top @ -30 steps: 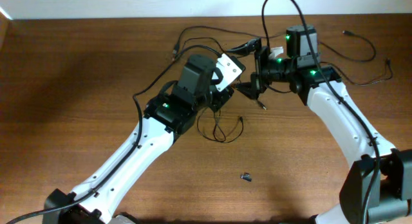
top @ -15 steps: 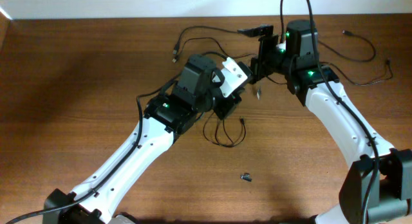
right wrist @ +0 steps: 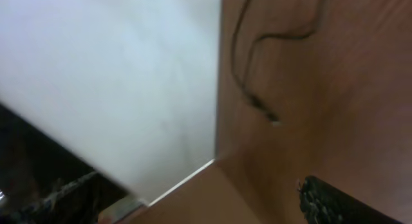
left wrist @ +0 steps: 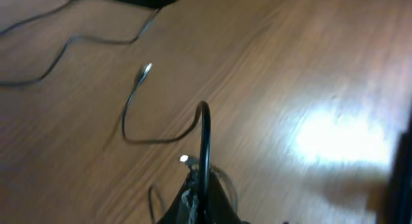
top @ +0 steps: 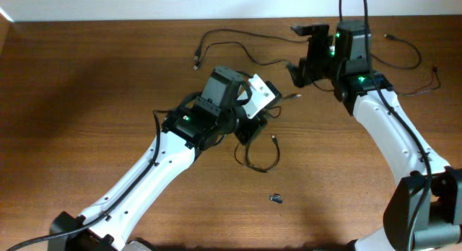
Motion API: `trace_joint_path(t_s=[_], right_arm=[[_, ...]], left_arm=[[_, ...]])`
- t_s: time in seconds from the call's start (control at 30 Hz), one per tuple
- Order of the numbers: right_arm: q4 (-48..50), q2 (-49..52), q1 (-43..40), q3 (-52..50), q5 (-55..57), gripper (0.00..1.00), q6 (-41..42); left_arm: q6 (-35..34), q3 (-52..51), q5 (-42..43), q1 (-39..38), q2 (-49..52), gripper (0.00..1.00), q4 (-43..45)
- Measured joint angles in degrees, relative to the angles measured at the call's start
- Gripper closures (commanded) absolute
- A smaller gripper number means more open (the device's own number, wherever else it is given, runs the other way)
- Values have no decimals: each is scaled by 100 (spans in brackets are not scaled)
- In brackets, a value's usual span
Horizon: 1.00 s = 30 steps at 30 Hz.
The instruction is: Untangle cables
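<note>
Thin black flexible cables [top: 254, 161] with small plug ends lie spread over the brown wooden desk [top: 86, 99]. One held cable [left wrist: 205, 130] is pinched in the left end effector [top: 250, 130], whose fingers are together on it. In the left wrist view it arches up out of the fingertips and trails across the wood to a shiny plug tip [left wrist: 147, 69]. Overhead, the left end effector sits mid-desk with a slack loop of cord on the desk just below it. The loop's plug [top: 274, 138] points up on the loop's right side.

A long far cable [top: 231, 33] runs along the far side, from a plug at its left end toward the right arm. A curved right-hand cable [top: 408, 61] lies at the far right corner, and another thin cord [top: 426, 86] lies just beside it. Neither touches an arm.

The right end effector [top: 299, 49] is over the far side with its jaws wide apart and nothing between them, near the long far cable. The right wrist view is blurred. It shows a white wall [right wrist: 116, 76], the desk edge and a cord ending in a plug [right wrist: 261, 108].

A small dark stubby piece [top: 276, 199] lies alone toward the near side, well apart from the loop.
</note>
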Motion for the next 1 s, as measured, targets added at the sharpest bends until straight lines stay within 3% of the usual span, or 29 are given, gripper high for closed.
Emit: trace_joint_path(t_s=[0.17,0.37,0.67,0.73,0.83,1.0], right_arm=[[-1731,81,-55,-9,595,3,-1425],[-1985,828,444,-9,800,12,-1749],[-452,1919,994,-17,649,28,-1368],[-203,2087,994,-11,721,40,-1338],[105,2221,994,0,802,49,-1276],[188,2245,994,4,1187,53,-1167]], left_arm=[[-11,9,-1390,-4,17,100,-581],[-13,9,-1779,-4,518,100,-573],[-13,-2,-1281,-4,647,100,-140],[-13,-2,-1064,-4,649,100,-162],[-13,-2,-721,-4,649,100,-140],[-13,-2,-302,-4,649,100,-192]])
